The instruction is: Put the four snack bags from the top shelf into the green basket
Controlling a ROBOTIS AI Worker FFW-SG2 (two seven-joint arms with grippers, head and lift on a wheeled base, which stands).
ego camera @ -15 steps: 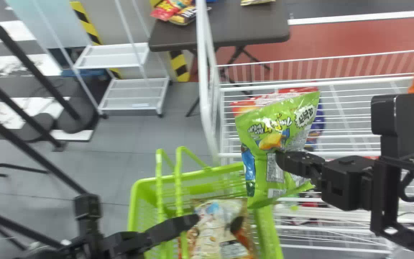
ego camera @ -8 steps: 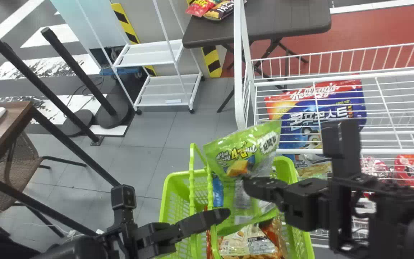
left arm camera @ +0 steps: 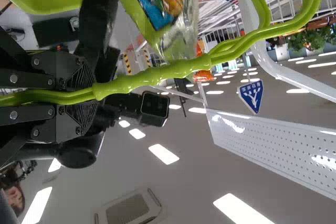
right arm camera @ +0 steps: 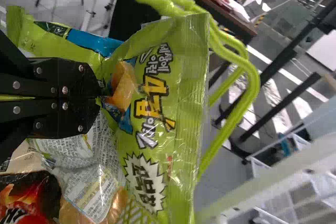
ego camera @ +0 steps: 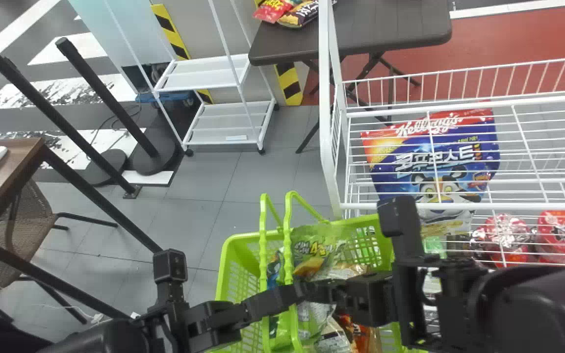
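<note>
I saw the green basket, openwork-sided, with both looped handles raised. A shiny green snack bag, a golden morsel printed on its front, was down inside its mouth, pinched into creases and close by the handles. Lower in the basket lay another bag, orange-brown and pale, partly covered.
</note>
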